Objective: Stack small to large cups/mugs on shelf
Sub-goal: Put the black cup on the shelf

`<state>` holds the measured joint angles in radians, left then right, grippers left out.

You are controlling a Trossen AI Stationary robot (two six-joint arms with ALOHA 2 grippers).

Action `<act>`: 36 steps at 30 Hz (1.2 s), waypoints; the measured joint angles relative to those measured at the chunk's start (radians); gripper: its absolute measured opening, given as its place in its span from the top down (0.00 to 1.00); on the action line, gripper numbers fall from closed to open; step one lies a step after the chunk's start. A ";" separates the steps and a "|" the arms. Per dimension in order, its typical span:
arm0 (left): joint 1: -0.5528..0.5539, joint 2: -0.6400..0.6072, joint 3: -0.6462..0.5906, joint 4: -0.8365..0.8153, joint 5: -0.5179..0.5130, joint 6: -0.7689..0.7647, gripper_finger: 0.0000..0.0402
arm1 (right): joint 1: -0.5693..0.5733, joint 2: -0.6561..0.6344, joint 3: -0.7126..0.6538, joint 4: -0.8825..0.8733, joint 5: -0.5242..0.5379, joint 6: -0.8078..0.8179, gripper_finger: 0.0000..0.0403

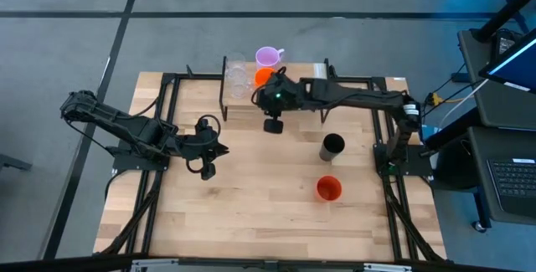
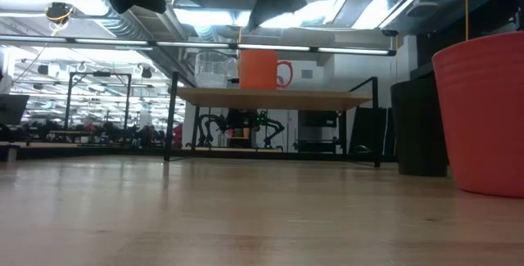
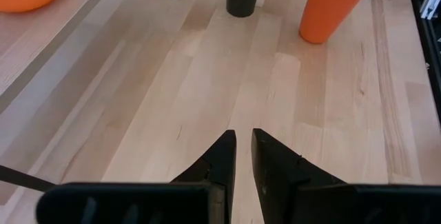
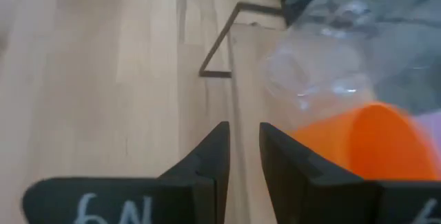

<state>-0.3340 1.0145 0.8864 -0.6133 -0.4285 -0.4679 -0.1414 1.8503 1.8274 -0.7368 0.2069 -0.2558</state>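
The right gripper (image 1: 274,125) hangs just off the near edge of the shelf (image 1: 311,105), its fingers (image 4: 210,156) drawn nearly together with only a thin slit between them and nothing held. Just beyond its fingertips, on the shelf, stands the orange handled mug (image 1: 263,77), with a clear glass (image 1: 237,74) touching or just beside it on the side away from the arm's base, and the lilac mug (image 1: 267,56) behind them at the shelf's far edge. The black cup (image 1: 332,146) stands on the tabletop (image 1: 251,213) near this gripper, toward the arm's base side, and the orange-red cup (image 1: 328,189) sits farther out from it, past the black cup. The left gripper (image 1: 207,169) waits well above the tabletop, well apart from the shelf, its fingers (image 3: 222,158) also closed to a narrow gap and empty; the black cup and orange-red cup stand ahead of it.
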 joint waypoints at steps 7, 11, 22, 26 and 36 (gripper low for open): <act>0.000 0.000 0.000 -0.002 0.000 0.000 0.90 | 0.008 -0.078 0.227 -0.449 -0.001 0.108 0.80; 0.000 0.000 0.000 -0.001 0.000 0.000 0.90 | 0.029 -0.159 0.280 -0.718 -0.013 0.268 0.80; 0.000 0.000 0.000 0.001 -0.051 0.000 0.90 | 0.210 -0.501 -0.166 -0.694 -0.017 0.547 0.80; 0.000 0.000 0.000 0.002 -0.060 0.000 0.90 | 0.234 -0.584 -0.353 -0.604 -0.006 0.566 0.80; 0.000 0.000 0.000 0.002 -0.061 -0.020 0.90 | 0.200 -0.620 -0.611 -0.480 0.151 0.594 0.79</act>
<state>-0.3343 1.0142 0.8864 -0.6109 -0.4892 -0.4880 0.0581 1.2301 1.2164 -1.2165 0.3584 0.3382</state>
